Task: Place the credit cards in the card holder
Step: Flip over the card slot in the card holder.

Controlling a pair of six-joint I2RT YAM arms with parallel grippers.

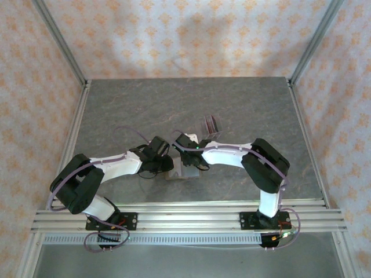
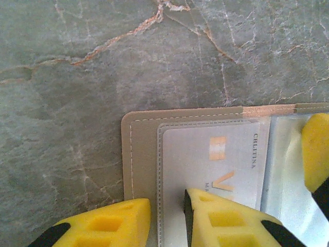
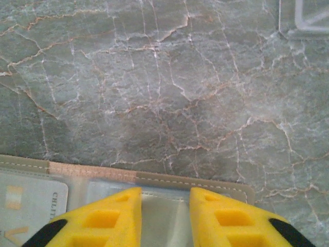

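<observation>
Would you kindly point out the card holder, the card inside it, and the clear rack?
card holder [image 2: 140,154]: left wrist view, tan left border.
card [image 2: 198,159]: left wrist view, pale face.
clear rack [image 3: 306,20]: right wrist view, transparent corner.

Right pincer [image 3: 165,199] above the open card holder [image 3: 218,187]
Its parted yellow fingers [image 3: 110,218] straddle the pale inside; a card [image 3: 31,206] sits pocketed at left.

Left arm [image 1: 113,167], right arm [image 1: 232,155] bent inward, jaws ajar
</observation>
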